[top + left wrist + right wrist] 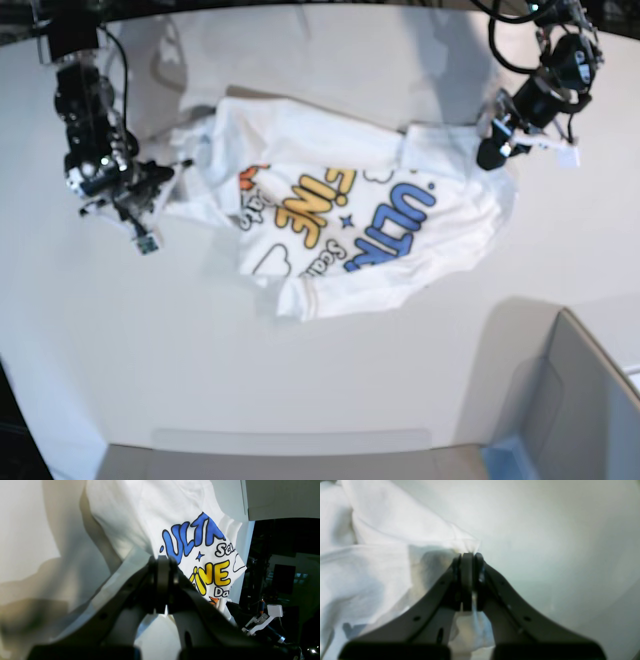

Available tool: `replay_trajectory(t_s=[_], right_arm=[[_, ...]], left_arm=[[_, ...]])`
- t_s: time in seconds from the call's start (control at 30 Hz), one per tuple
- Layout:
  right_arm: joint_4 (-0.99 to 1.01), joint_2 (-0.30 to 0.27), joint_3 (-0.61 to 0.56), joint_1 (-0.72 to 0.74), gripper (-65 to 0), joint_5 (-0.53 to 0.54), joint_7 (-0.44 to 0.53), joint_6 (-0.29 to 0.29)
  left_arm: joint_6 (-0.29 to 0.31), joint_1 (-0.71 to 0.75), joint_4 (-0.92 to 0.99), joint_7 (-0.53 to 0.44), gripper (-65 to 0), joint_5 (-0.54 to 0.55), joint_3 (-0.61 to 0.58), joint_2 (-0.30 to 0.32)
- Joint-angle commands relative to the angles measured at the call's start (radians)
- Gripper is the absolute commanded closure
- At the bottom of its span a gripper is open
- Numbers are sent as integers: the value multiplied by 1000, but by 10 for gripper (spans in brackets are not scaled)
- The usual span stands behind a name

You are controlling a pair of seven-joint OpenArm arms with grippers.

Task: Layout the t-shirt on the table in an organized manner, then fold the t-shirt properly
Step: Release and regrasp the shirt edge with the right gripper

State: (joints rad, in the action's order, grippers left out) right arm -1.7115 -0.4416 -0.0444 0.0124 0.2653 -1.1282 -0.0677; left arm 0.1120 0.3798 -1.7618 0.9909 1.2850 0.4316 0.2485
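Both claws are pressed together, each pinching an edge of the t-shirt point(350, 220). The left claw point(162, 561) grips white cloth directly at its tips; the printed lettering lies just beyond and to the right of those tips in the left wrist view. The right claw point(467, 556) grips a corner of plain white cloth; the bulk of the garment spreads to the left of its tips in the right wrist view, with bare desk point(557, 542) ahead and to the right.

Purpose of the hold, as judged: the two claws stand well apart at opposite ends of the garment, which suits pulling it taut and spreading it flat. The garment lies print-up between them, rumpled, with its lower edge bunched and one side turned under. Layout appears incomplete; folding has not begun.

Count:
- T-shirts: one.
- Claws: two, both engaged on the garment.
- Desks: one.
- Grey box point(570, 400): one, at the desk corner, well apart from both claws.
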Motion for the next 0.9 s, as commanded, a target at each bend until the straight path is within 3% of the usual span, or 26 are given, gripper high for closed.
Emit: replay_trajectory(t_s=[0.0, 0.7, 0.87], right_arm=[[-25, -13, 8, 4, 0, 1, 7, 1], [-312, -23, 67, -171, 0, -7, 9, 3], [-308, -18, 68, -191, 0, -154, 9, 4]], left_arm=[[10, -2, -16, -8, 0, 20, 3, 10], [10, -2, -16, -8, 0, 20, 3, 10], [10, 3, -16, -8, 0, 20, 2, 10]])
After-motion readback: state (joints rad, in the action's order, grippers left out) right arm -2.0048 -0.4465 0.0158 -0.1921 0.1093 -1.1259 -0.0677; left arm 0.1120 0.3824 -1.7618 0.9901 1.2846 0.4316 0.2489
